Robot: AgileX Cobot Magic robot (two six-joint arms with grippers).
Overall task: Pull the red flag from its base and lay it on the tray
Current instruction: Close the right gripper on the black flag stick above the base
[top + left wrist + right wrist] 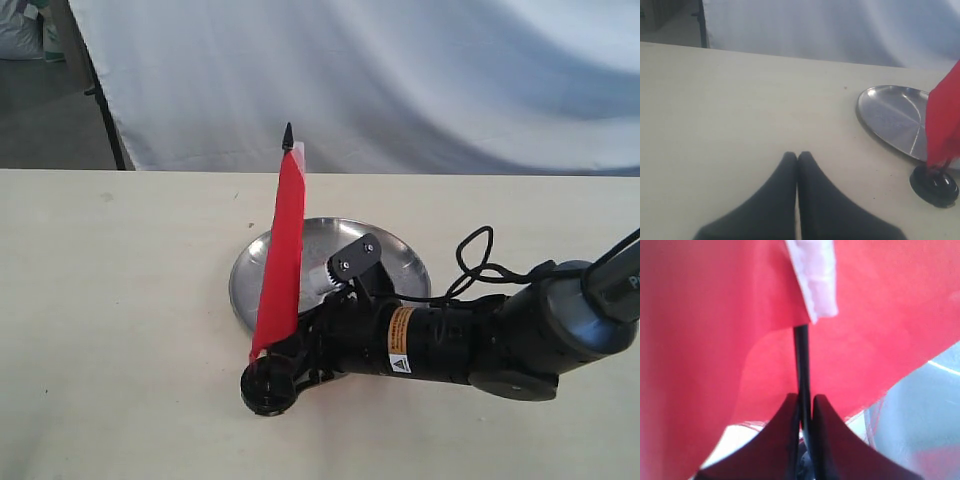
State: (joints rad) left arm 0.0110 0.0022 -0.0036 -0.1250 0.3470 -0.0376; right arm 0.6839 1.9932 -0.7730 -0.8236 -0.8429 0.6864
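The red flag (281, 262) stands tilted on its black stick, still seated in the round black base (267, 387) on the table, just in front of the silver tray (400, 262). My right gripper (290, 352) lies low over the tray's front rim and is shut on the flag's stick just above the base; the right wrist view shows the stick (801, 365) pinched between the fingers, with red cloth (715, 330) filling the view. My left gripper (797, 156) is shut on nothing over bare table, left of the tray (890, 117), flag (944, 125) and base (934, 185).
A pale tabletop (110, 300) stretches around the tray. A white cloth backdrop (400, 80) hangs behind the table's far edge, with a dark stand leg (105, 110) at the back left. A black cable (478, 262) loops off my right arm.
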